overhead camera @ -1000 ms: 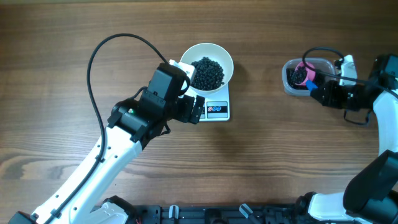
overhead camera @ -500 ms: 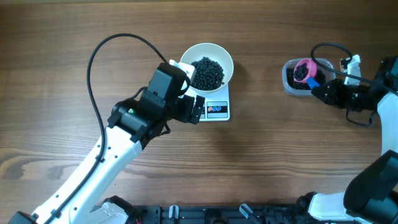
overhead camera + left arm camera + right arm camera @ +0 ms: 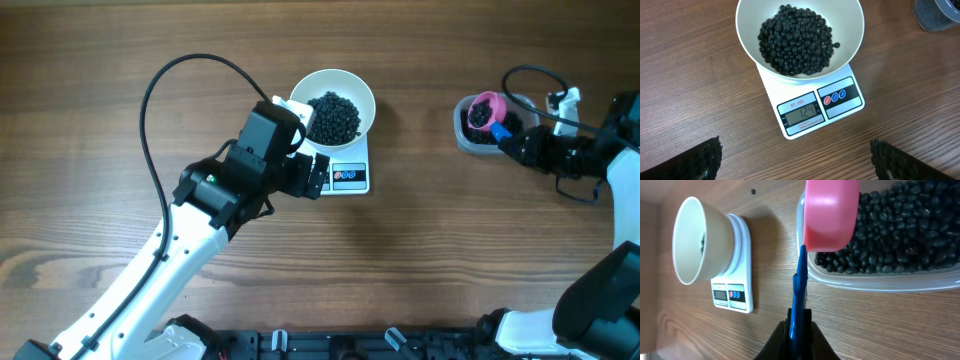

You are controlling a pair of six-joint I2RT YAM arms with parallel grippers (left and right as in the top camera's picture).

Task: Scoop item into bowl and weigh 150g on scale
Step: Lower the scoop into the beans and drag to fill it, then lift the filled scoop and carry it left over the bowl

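A: Jaws first: the right gripper (image 3: 799, 330) is pinched tight on the blue handle (image 3: 801, 282) of the pink scoop (image 3: 832, 210). The cup hangs over the rim of the clear tub (image 3: 875, 282), and from above it looks dark inside, likely loaded.

B: And the left gripper (image 3: 797, 164)?

A: Spread wide and holding nothing, hovering just in front of the scale (image 3: 857, 102).

B: Which way to the target?

A: The bowl (image 3: 850, 30) sits on the scale, off to the scoop's left and well apart from it. The handle's long axis runs straight out from the jaws. The left arm is nearer, but the right has the scoop.

B: Count?

A: One bowl, one scale, one scoop, one tub, and two heaps of pellets (image 3: 905, 230), one in the bowl and one in the tub. The display (image 3: 801, 113) reads 124, so I'd say more is needed.
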